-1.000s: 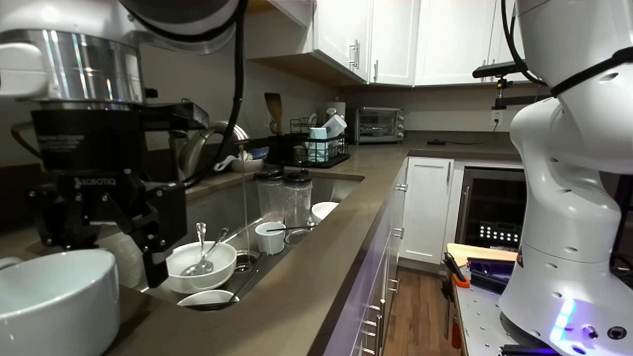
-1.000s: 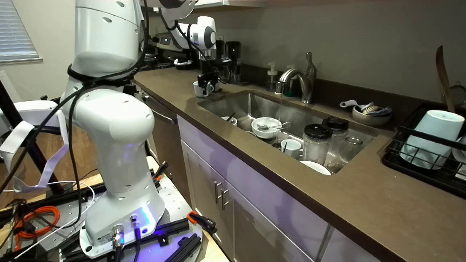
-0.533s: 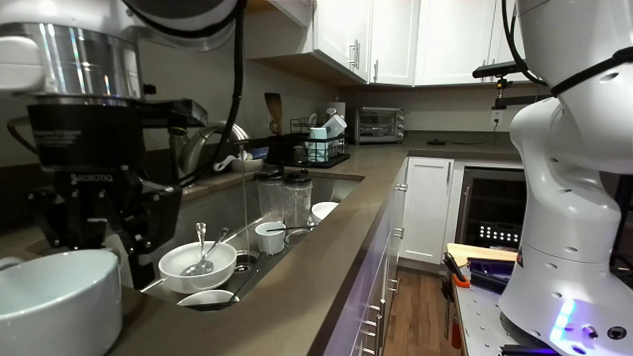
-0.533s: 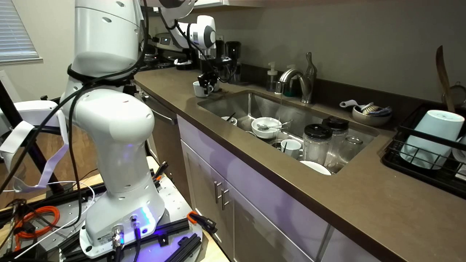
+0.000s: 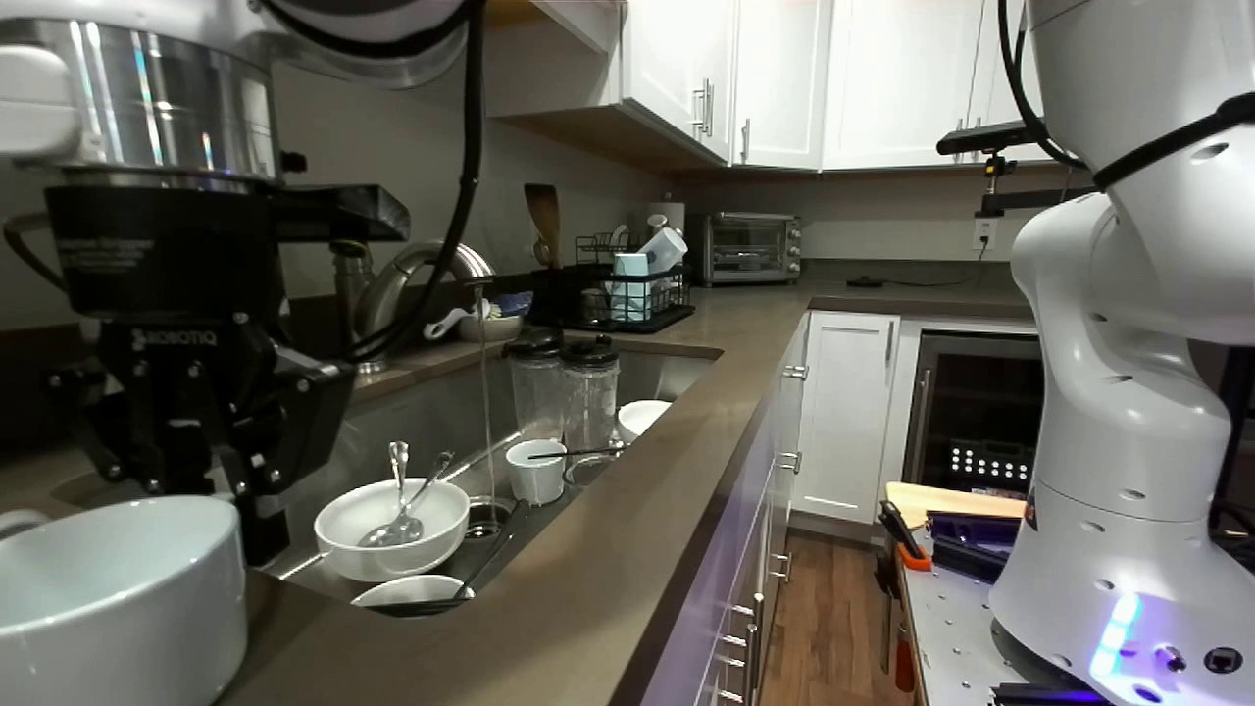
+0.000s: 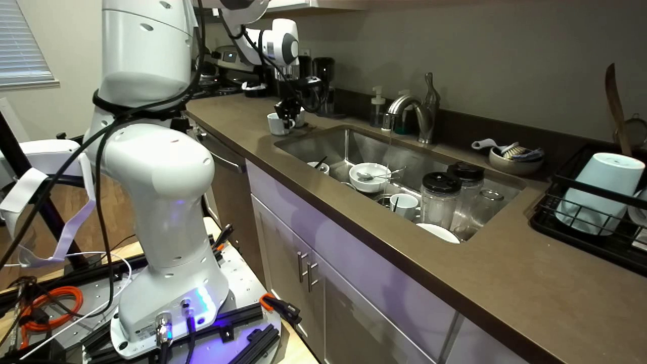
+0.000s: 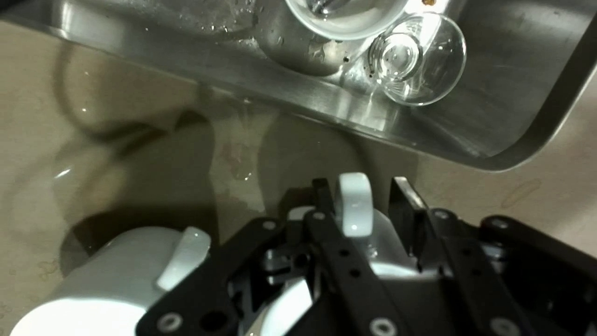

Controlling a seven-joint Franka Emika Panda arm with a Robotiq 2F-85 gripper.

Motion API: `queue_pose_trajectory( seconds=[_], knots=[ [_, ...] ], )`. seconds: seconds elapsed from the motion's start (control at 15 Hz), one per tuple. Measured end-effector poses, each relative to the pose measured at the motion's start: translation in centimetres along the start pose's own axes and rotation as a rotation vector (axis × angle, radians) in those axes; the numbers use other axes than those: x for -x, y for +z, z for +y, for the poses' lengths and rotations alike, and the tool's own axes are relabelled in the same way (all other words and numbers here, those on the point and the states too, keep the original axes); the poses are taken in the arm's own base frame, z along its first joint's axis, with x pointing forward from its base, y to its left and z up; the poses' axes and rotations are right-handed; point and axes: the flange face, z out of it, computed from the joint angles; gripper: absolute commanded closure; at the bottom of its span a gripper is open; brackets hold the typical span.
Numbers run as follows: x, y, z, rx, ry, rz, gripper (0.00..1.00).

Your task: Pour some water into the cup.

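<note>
Our gripper [image 7: 363,189] stands narrower than before, jaws apart around a cup handle [image 7: 357,205]. We should centre, then pinch

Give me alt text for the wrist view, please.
The open gripper straddles a white mug handle. A second white mug is at lower left on the wet counter; above, a clear glass is in the steel sink.

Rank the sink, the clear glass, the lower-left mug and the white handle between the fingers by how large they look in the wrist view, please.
Largest to smallest:
Sink, cut off by the frame
Lower-left mug, also cut off
Clear glass
White handle
</note>
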Motion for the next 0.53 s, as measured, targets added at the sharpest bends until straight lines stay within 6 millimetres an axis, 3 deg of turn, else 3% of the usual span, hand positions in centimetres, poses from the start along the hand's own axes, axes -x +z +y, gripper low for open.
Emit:
queue_pose_trajectory(
  seconds=[0.33,0.53],
  knots=[
    [-0.04,-0.21,-0.02,0.003,-0.001,0.0,0.57],
    [-0.05,-0.21,-0.02,0.004,-0.001,0.001,0.67]
  ],
)
